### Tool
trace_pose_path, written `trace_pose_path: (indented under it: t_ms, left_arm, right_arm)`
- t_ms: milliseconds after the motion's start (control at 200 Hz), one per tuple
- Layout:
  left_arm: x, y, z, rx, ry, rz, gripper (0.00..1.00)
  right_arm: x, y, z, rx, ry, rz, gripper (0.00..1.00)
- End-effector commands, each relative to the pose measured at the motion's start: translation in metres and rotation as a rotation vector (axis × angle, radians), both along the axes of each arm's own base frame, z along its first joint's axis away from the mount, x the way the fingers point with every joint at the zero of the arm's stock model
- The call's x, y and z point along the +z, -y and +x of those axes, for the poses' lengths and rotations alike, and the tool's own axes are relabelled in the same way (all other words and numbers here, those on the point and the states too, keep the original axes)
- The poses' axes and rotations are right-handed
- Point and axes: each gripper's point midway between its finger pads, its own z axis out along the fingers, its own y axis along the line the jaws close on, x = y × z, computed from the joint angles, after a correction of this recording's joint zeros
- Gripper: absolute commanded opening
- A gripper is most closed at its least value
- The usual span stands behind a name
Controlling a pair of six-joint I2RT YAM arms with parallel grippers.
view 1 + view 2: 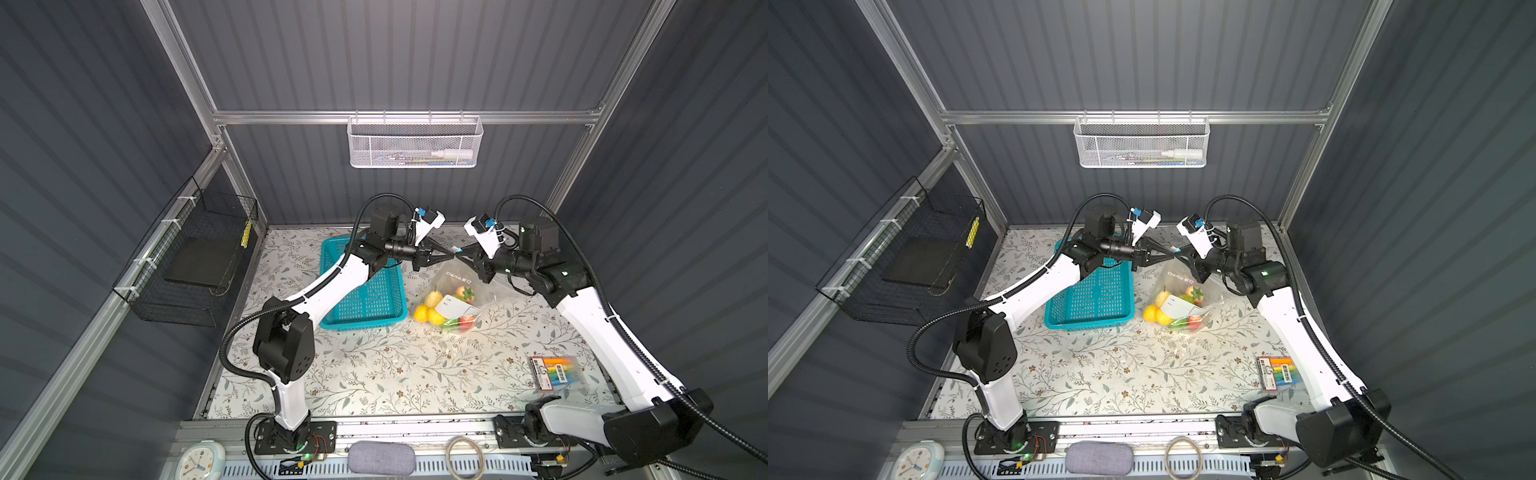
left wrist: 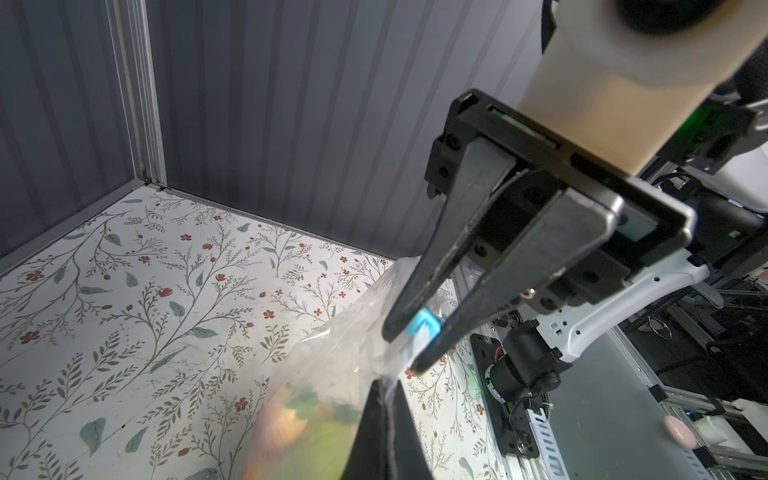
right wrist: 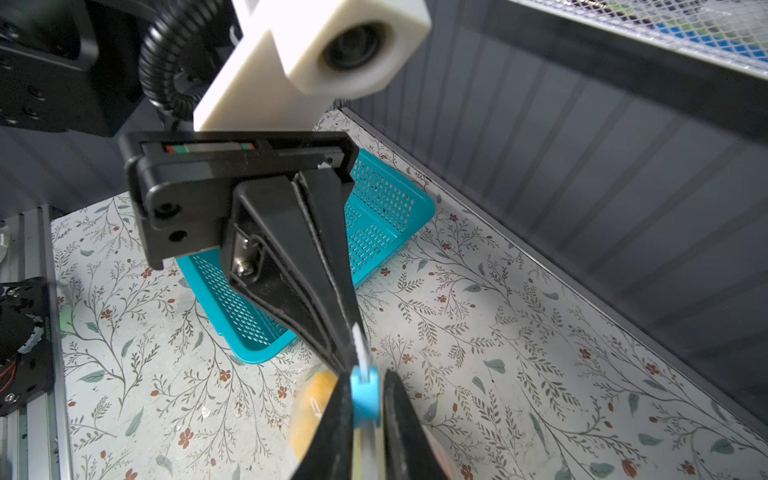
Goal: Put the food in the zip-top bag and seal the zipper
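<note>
Right gripper [image 2: 401,353] pinches slider [image 2: 424,324]; left gripper [image 1: 451,254], fully shut, clamps bag [image 1: 455,282] corner, mid-frame. Food [image 1: 428,312] bagged, basket [image 1: 361,291] empty; zipper [image 3: 360,349] pull judged pending.

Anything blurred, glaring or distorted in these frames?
In both top views: sharp, evenly lit, frame posts leaning outward, wide-angle. Left wrist view: slider crisp, food inside the zip-top bag softly blurred. Right wrist view: teal basket sharp, food a smeared orange patch.

Dark ribbed walls [image 1: 415,54] being shown on three sides
A floral-patterned tabletop [image 1: 374,374] is being lit evenly; a white mesh basket [image 1: 374,145] is being held by the aluminium rail [image 1: 291,117] at upper centre.
</note>
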Motion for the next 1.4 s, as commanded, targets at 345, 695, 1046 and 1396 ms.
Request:
trace_pose_path:
  t_ms: [345,695,1046,1396]
  left_arm:
    - [0.022,-0.005,0.005,0.04,0.067,-0.036,0.46]
    - [0.043,-0.006,0.0,0.015,0.069,-0.117,0.35]
    - [0.045,-0.003,-0.002,-0.027,0.026,-0.153,0.17]
    - [0.031,-0.003,-0.012,-0.103,-0.047,-0.106,0.19]
  right_arm:
    - [-0.001,-0.003,-0.009,0.051,-0.003,0.007,0.0]
    - [-0.003,-0.004,-0.013,0.062,-0.01,0.004,0.0]
    - [-0.004,-0.004,-0.012,0.063,-0.013,0.005,0.0]
    - [-0.004,-0.001,-0.007,0.035,-0.002,-0.008,0.0]
